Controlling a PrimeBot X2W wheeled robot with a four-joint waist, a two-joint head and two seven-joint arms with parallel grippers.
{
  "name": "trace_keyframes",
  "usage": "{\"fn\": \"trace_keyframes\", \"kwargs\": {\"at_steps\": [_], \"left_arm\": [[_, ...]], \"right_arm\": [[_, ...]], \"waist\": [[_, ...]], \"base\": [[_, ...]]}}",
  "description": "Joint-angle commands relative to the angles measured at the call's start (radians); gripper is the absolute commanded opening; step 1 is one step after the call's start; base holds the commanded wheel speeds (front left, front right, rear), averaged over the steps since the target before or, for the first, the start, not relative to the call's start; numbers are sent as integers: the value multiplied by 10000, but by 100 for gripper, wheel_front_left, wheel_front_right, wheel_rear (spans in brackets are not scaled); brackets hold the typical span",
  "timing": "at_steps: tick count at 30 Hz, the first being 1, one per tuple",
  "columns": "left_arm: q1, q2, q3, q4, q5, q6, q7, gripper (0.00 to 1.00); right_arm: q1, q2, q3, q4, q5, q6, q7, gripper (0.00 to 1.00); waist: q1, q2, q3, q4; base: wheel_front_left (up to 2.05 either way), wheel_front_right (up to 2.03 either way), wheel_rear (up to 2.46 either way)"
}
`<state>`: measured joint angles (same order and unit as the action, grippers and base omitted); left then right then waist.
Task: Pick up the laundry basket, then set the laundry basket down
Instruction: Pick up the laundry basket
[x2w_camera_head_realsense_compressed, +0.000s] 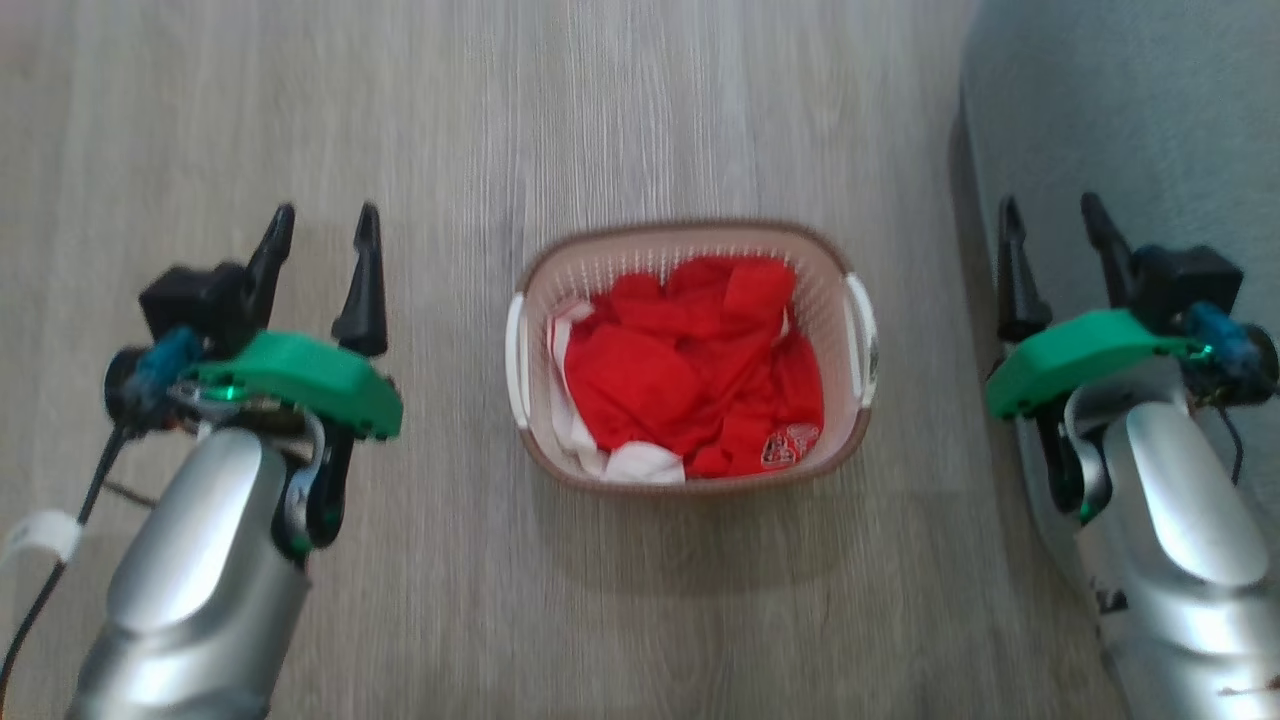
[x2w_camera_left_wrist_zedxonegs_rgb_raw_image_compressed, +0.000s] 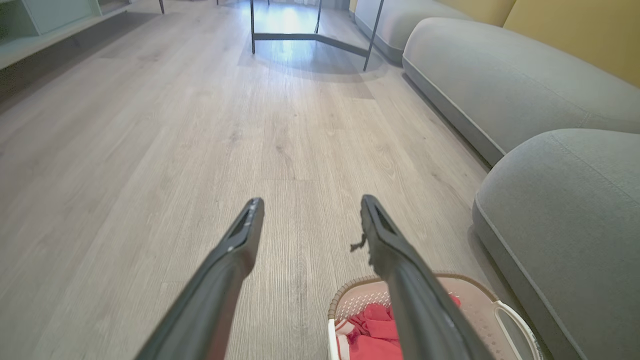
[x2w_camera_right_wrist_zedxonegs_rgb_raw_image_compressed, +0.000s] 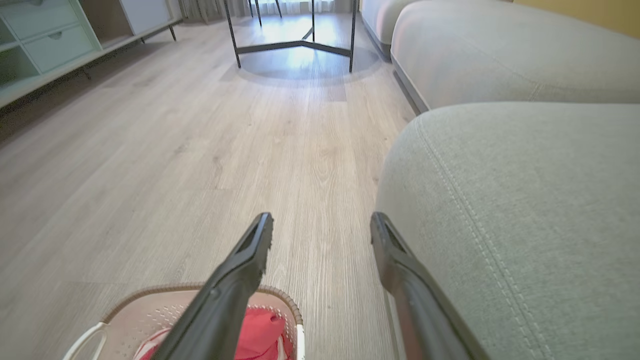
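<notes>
The laundry basket (x2w_camera_head_realsense_compressed: 690, 270) stands on the wood floor in the middle of the head view, pinkish-beige and perforated, with a brown rim, white side handles and red clothing (x2w_camera_head_realsense_compressed: 690, 370) inside. My left gripper (x2w_camera_head_realsense_compressed: 325, 225) hovers open well to the basket's left, holding nothing. Open and empty too, my right gripper (x2w_camera_head_realsense_compressed: 1055, 220) hangs to the basket's right, over the sofa's edge. The basket (x2w_camera_left_wrist_zedxonegs_rgb_raw_image_compressed: 475, 295) sits at the bottom right of the left wrist view, behind my left gripper (x2w_camera_left_wrist_zedxonegs_rgb_raw_image_compressed: 310, 205). In the right wrist view the basket (x2w_camera_right_wrist_zedxonegs_rgb_raw_image_compressed: 150, 310) lies bottom left, below my right gripper (x2w_camera_right_wrist_zedxonegs_rgb_raw_image_compressed: 320, 220).
A grey sofa (x2w_camera_head_realsense_compressed: 1130, 110) runs along the right side, close to the basket and under my right arm; it also appears as the sofa (x2w_camera_right_wrist_zedxonegs_rgb_raw_image_compressed: 515, 200). A dark metal table frame (x2w_camera_left_wrist_zedxonegs_rgb_raw_image_compressed: 310, 37) stands far ahead. Low cabinets (x2w_camera_right_wrist_zedxonegs_rgb_raw_image_compressed: 45, 45) line the left wall.
</notes>
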<state>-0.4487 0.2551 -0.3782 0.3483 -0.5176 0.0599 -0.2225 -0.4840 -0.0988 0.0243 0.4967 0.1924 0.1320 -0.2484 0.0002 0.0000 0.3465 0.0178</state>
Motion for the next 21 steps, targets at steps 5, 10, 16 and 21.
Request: {"fn": "trace_keyframes", "kwargs": {"at_steps": [5,10,16,21], "left_arm": [[-1134,-22,250,289,171,-296,-238,100],[-1835,-310,194,1022,255,-575,-330,100],[-2514,-658,71,2022,423,-938,-377,100],[-2985,-1000,6,2754,547,-1251,-388,100]], "right_arm": [[-626,187,-69,-110,-229,-13,-128,100],[-1005,303,-153,-14,-379,-13,-131,100],[-1337,393,-187,190,-507,-13,-132,100],[-1581,432,-185,413,-621,-13,-132,100]], "waist": [[-2,0,1451,-14],[-2,0,2210,-53],[-2,0,2952,-90],[-2,0,3563,-107]], "base": [[0,0,0],[0,0,0],[0,0,0],[0,0,0]]}}
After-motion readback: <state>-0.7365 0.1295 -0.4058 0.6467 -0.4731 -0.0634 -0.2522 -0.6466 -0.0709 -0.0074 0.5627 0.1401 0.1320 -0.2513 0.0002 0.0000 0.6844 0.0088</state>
